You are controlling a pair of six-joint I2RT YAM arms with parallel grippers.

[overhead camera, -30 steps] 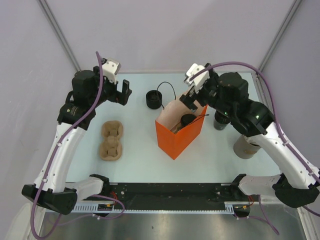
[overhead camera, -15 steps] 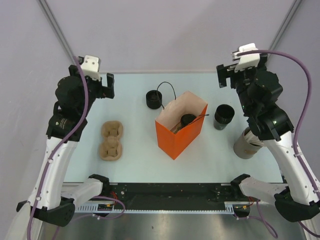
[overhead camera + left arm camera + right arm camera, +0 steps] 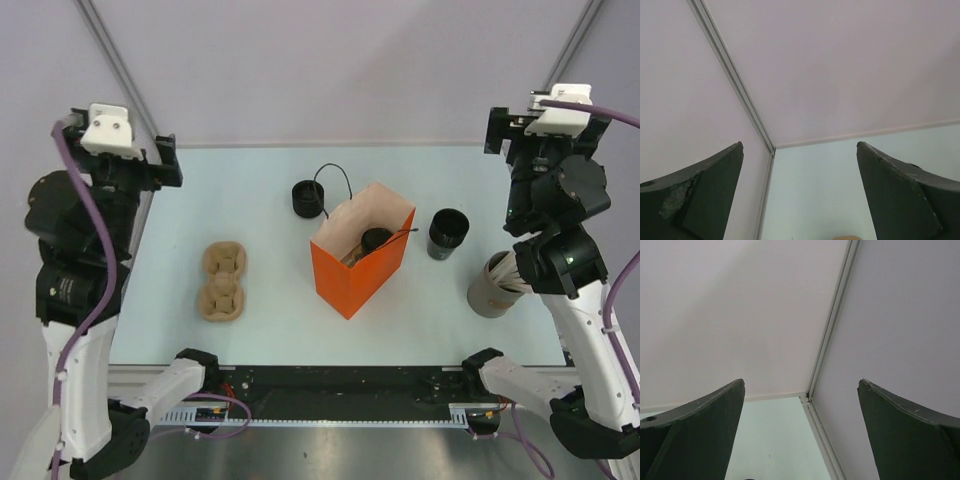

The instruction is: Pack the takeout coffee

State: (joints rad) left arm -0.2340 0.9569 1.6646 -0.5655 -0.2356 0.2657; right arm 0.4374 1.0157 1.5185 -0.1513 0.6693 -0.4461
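Observation:
One takeout coffee, a black cup with a round lid (image 3: 377, 239), sits inside the open orange paper bag (image 3: 352, 278) at the table's middle. A second black cup (image 3: 309, 199) stands behind the bag on its left. A third black cup (image 3: 447, 232) stands to the bag's right. My left gripper (image 3: 165, 165) hangs high over the far left corner, open and empty. My right gripper (image 3: 503, 132) hangs high over the far right corner, also open and empty. The left wrist view has its gripper (image 3: 800, 145) framing only wall and table, and the right gripper (image 3: 801, 381) likewise.
A brown pulp cup tray (image 3: 223, 280) lies left of the bag. A grey tub of white sticks (image 3: 492, 286) stands at the right, near the right arm. The bag's black loop handle (image 3: 338, 178) arches behind it. Walls close the table at the back and sides.
Both arms have lifted and swung outward to the far corners. The right gripper has left the bag's mouth, and the lidded cup stays inside the bag.

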